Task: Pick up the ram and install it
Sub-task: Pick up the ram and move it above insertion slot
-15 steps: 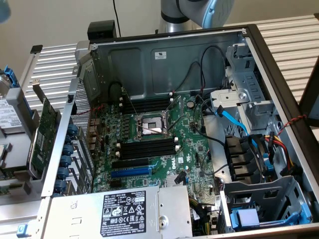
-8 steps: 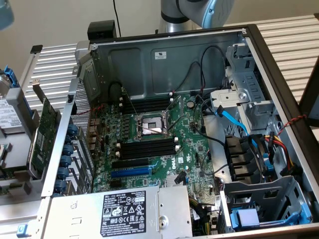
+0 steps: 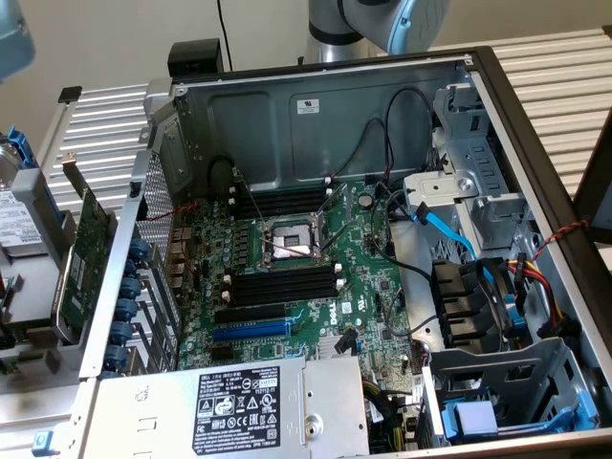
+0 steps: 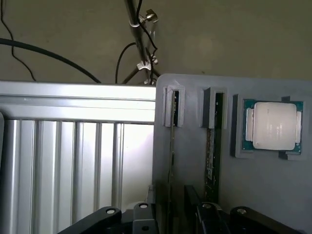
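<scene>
Hand [image 4: 174, 220], jaws apart, hovers over ram [image 4: 171, 156] stood on edge in tray [image 4: 273, 195] for a clean pinch; slots [image 3: 284, 285] at socket's [image 3: 287, 241] six o'clock, exterior view, lie bare.

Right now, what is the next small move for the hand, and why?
Probably lower the hand straight down over the memory stick farther from the processor. The hand is open and holds nothing; that stick stands on edge in the grey holder and seems lined up between the fingers. The memory slots in the computer are empty.
</scene>
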Controlling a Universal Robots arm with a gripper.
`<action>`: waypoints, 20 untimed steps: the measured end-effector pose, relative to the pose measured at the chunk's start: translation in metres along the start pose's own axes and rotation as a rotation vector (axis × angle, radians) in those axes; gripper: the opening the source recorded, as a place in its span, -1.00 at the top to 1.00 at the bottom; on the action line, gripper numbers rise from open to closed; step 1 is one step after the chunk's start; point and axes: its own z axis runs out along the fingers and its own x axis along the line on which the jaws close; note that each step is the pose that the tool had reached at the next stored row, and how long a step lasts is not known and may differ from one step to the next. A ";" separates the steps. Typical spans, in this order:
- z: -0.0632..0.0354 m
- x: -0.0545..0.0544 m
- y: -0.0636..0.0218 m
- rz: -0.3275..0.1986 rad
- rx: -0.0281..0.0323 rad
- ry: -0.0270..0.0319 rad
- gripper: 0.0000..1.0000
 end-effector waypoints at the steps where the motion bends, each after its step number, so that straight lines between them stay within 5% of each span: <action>1: 0.0003 0.000 0.0000 0.000 -0.0012 0.0000 0.27; 8: 0.0022 0.000 0.0001 0.000 -0.0041 0.0000 0.32; 11: 0.0023 0.000 0.0000 0.000 -0.0045 -0.0003 0.69; 14: 0.0012 0.000 0.0000 0.000 -0.0046 -0.0003 0.76; 20: -0.0237 0.001 0.0004 0.000 -0.0054 -0.0002 0.76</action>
